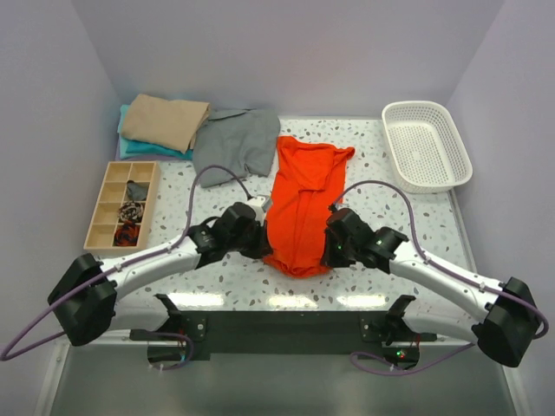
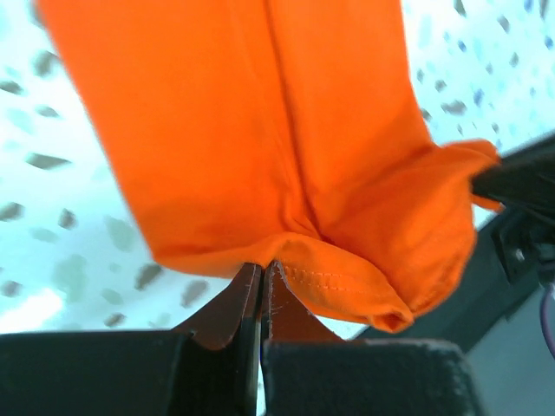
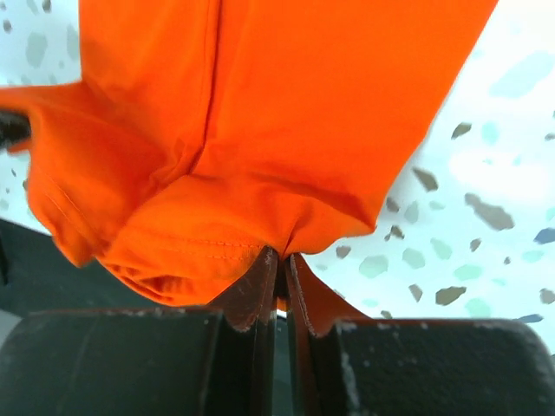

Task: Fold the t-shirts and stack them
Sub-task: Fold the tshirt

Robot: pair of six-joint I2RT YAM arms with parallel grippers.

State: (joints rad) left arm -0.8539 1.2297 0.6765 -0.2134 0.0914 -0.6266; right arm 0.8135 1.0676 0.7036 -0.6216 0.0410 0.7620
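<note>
An orange-red t-shirt point(image 1: 302, 204) lies lengthwise in the middle of the table, folded into a narrow strip. My left gripper point(image 1: 263, 245) pinches its near left hem corner point(image 2: 286, 251), jaws shut on the cloth. My right gripper point(image 1: 328, 245) is shut on the near right hem corner point(image 3: 260, 234). A grey t-shirt point(image 1: 234, 143) lies loosely spread at the back. Left of it, a folded tan t-shirt point(image 1: 165, 121) rests on a folded teal one point(image 1: 143, 149).
A white mesh basket point(image 1: 427, 145) stands at the back right. A wooden compartment tray point(image 1: 126, 204) holding small items sits at the left. The table is pale speckled terrazzo point(image 1: 390, 204); a dark bar point(image 1: 286, 329) runs along its near edge between the arm bases.
</note>
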